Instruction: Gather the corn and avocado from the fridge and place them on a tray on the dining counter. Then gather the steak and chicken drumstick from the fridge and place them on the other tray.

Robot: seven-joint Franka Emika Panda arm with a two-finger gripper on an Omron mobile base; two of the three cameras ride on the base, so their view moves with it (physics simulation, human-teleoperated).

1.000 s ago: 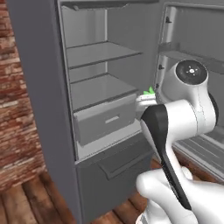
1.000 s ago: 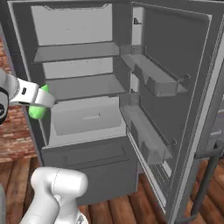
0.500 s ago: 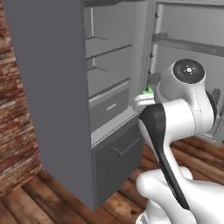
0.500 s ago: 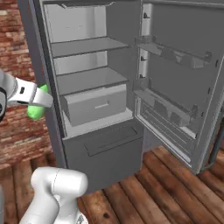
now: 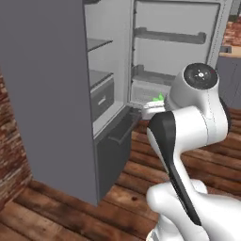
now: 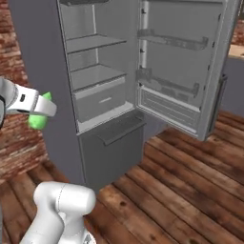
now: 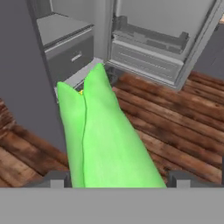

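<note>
Corn (image 7: 103, 140) hogs hand view, husk tips up, kernels barely peeking, lower end cut off. Sits between pincer (image 7: 116, 178) tips, clamped tight. Left base view: arm hides most of it. Fridge (image 6: 109, 81) open, ahead of pincer, above wood floor (image 6: 181, 190).

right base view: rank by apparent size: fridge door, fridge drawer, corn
1. fridge door, by far the largest in this view.
2. fridge drawer, clearly smaller.
3. corn, a small green husk held in the gripper. It sits nearer the camera than the fridge, so its true size may be smaller still.
</note>
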